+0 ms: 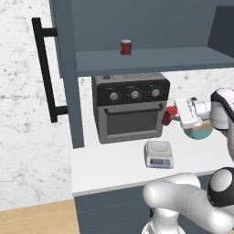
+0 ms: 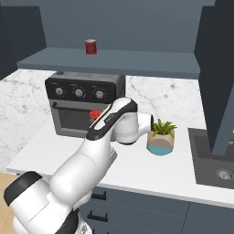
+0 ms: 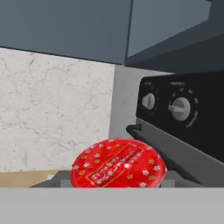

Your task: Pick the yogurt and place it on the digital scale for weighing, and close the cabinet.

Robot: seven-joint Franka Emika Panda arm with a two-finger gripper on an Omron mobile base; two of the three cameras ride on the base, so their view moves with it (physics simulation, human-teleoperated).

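Note:
The yogurt (image 1: 167,118), a dark red cup, hangs in the air beside the toaster oven's right edge, above the counter, with my gripper (image 1: 173,112) shut on it. Its bright red patterned top (image 3: 119,164) shows close up in the hand view, and a bit of it (image 2: 95,113) peeks past my arm. The light-grey digital scale (image 1: 159,153) sits on the counter in front of the oven, below and slightly left of the cup, its platform bare. The slate cabinet (image 1: 151,27) stands open; its left door (image 1: 68,73) with a black bar handle (image 1: 45,68) swings outward.
A red can (image 1: 125,47) stands on the cabinet shelf. The grey toaster oven (image 1: 130,107) sits at the back of the counter. A potted plant (image 2: 161,137) is right of my hand, a sink (image 2: 215,160) further right. The cabinet's right door (image 2: 219,68) hangs open.

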